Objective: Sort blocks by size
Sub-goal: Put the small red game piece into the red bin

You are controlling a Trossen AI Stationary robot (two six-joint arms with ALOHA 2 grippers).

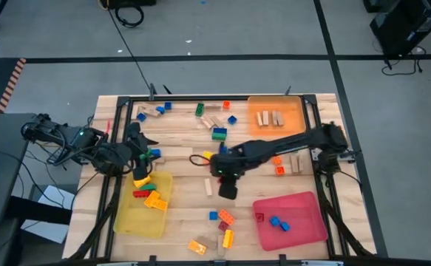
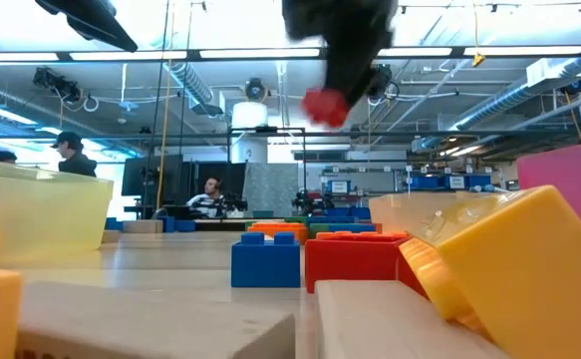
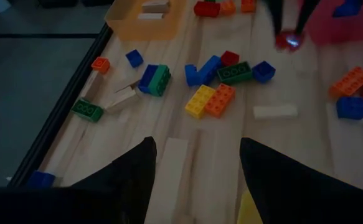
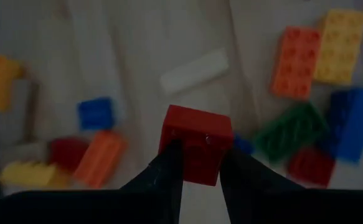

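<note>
My right gripper (image 4: 201, 171) is shut on a small red block (image 4: 197, 144) and hangs over the middle of the table (image 1: 178, 148). In the low view the block (image 2: 325, 107) shows high above the tabletop, under the dark gripper. Beneath it, loose blocks lie on the wood: orange and yellow (image 4: 318, 53), green (image 4: 287, 127), blue (image 4: 95, 113) and a pale wooden piece (image 4: 193, 70). My left gripper (image 3: 197, 171) waits open at the table's left side (image 1: 143, 144), above a wooden plank (image 3: 172, 177), holding nothing. My right gripper pinches the small red block by two opposite sides (image 4: 193, 167) between its two fingers (image 4: 167, 171). The fingers come from above, pointing steeply down. The block is lifted clear of the table and sits roughly level.
A yellow tray (image 1: 130, 222) at the near left holds red, yellow and orange blocks. A red tray (image 1: 307, 207) at the near right holds blue blocks. An orange tray (image 1: 293, 111) at the far right holds wooden pieces. Loose blocks lie scattered near the far edge (image 1: 215, 122) and near edge (image 1: 222, 222).
</note>
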